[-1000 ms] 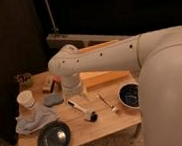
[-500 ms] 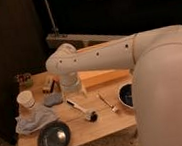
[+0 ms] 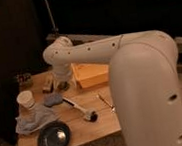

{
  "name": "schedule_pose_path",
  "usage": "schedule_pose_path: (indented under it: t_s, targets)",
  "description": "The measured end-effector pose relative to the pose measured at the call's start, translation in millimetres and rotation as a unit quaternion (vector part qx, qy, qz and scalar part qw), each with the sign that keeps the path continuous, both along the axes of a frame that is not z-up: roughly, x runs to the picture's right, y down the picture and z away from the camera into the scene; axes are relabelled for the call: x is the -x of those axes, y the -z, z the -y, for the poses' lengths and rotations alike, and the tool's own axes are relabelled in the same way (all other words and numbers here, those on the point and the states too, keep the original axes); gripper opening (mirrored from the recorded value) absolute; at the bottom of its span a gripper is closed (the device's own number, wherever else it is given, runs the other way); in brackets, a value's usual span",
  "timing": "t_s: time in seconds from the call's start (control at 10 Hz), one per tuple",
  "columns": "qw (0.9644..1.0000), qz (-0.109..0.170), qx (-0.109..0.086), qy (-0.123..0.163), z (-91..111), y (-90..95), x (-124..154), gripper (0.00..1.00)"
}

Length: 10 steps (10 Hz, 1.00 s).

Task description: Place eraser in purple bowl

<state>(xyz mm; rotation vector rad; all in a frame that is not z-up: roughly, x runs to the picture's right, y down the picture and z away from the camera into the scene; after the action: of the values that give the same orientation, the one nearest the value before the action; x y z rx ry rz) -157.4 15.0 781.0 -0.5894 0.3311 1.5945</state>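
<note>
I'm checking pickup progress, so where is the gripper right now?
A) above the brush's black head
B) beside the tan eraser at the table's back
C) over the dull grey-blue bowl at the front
B: the gripper hangs low at the back of the table, close beside the eraser.

My gripper (image 3: pixel 62 85) hangs low in a tight slot between eraser (image 3: pixel 48 84) and box (image 3: pixel 90 73). Pad (image 3: pixel 52 99), cup (image 3: pixel 26 100) and brush (image 3: pixel 80 108) crowd the front; my arm (image 3: pixel 140 76) walls off the right.

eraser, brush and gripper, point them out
eraser (image 3: pixel 48 84), camera view, top face.
brush (image 3: pixel 92 116), camera view, its black head.
gripper (image 3: pixel 63 84), camera view, its dark lower end, just right of the eraser.
</note>
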Motion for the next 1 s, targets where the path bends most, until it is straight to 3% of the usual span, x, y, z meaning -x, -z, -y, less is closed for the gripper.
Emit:
schedule_pose_path:
  t_s: [0.5, 1.0]
  targets:
    - [0.9993, 0.034, -0.005, -0.016, 40, -43.4, 71, 0.65]
    - [0.9991, 0.042, 0.006, 0.003, 41, -73.2, 116, 0.65]
